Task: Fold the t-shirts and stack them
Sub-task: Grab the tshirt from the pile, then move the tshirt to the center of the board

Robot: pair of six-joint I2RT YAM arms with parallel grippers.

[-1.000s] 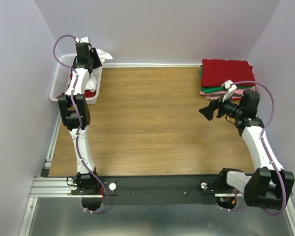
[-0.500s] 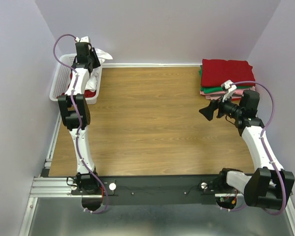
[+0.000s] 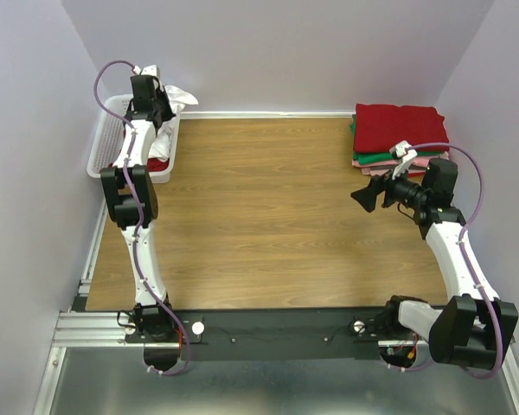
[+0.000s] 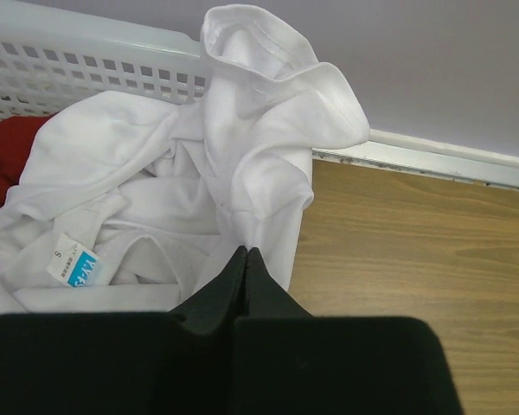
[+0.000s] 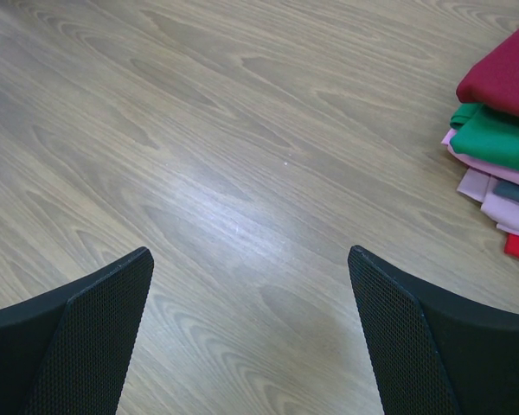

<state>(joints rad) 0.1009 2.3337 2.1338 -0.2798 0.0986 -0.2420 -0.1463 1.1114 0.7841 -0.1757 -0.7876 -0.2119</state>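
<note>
A crumpled white t-shirt with a small blue neck label hangs over the rim of the white lattice basket at the table's back left. My left gripper is shut on a fold of it, the cloth bunched at the tips. In the top view the left gripper sits over the basket with the white t-shirt beside it. A red t-shirt lies under the white one. My right gripper hangs open over bare wood, left of the folded stack.
The stack of folded t-shirts, red on top with green and pink below, sits at the back right corner against the wall. Walls close in the table at the back and both sides. The right gripper hovers near the stack's front left.
The left gripper's jaws have closed onto the white t-shirt and the wrist has stayed in place. The right arm has not moved.
</note>
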